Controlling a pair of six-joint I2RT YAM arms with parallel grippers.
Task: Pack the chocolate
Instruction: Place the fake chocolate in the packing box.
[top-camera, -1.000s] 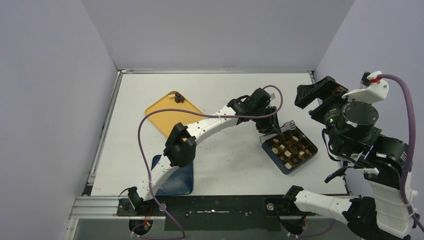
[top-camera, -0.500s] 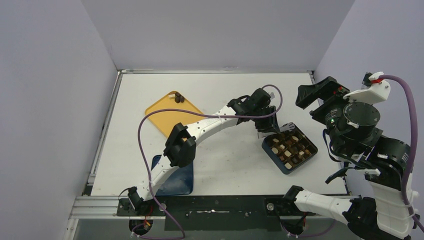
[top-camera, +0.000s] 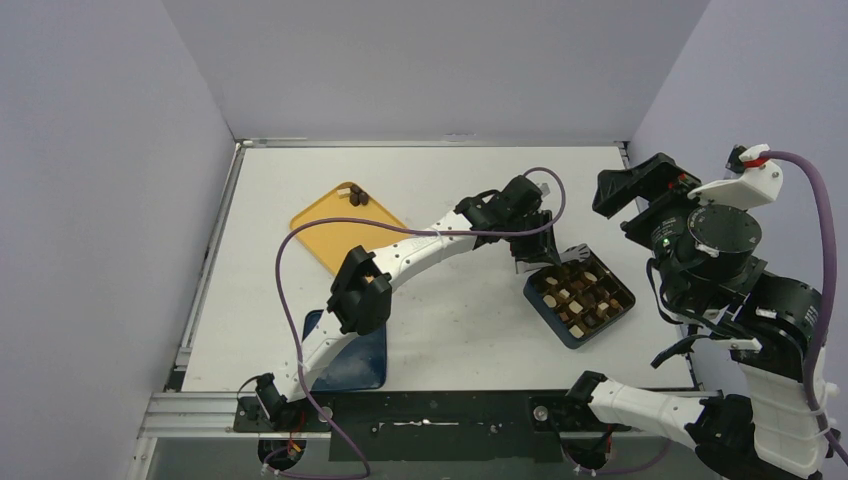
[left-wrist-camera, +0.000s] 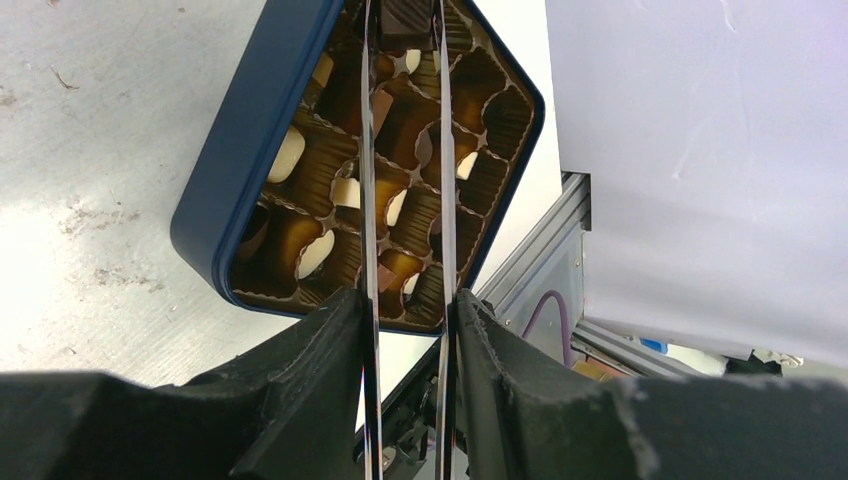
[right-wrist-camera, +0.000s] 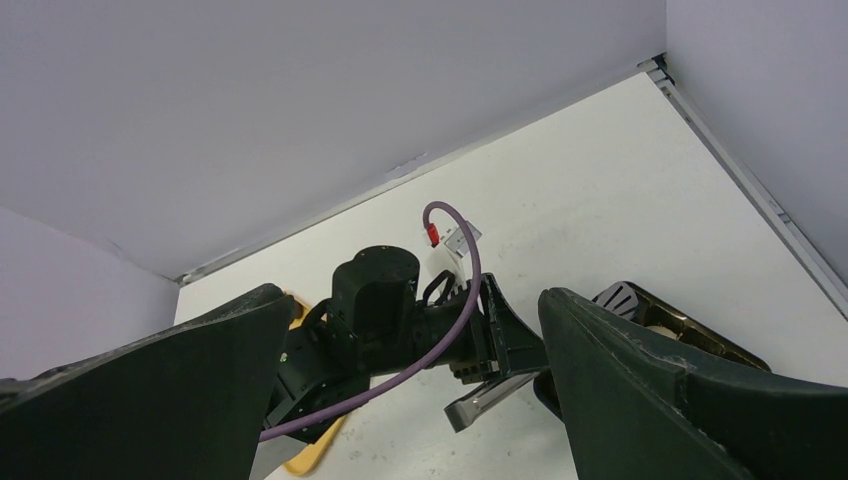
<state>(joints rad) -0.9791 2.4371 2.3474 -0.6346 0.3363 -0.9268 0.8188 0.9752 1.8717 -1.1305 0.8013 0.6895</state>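
Observation:
The chocolates (top-camera: 578, 293), small dark, light brown and cream pieces, sit in the cups of a dark blue box (top-camera: 545, 312) at the right of the table. My left gripper (top-camera: 530, 248) is shut on long metal tongs (top-camera: 545, 262). In the left wrist view the gripper (left-wrist-camera: 408, 300) presses the tongs' blades (left-wrist-camera: 367, 200), whose tips pinch a dark square chocolate (left-wrist-camera: 404, 15) over the box's (left-wrist-camera: 240, 150) far cups. My right gripper (top-camera: 625, 205) is raised off the table right of the box, wide open and empty (right-wrist-camera: 410, 300). A few more pieces (top-camera: 355, 195) lie on the yellow tray.
A yellow tray (top-camera: 335, 235) lies at the back left. A dark blue lid (top-camera: 360, 360) lies near the front edge under the left arm. Grey walls close in the table on three sides.

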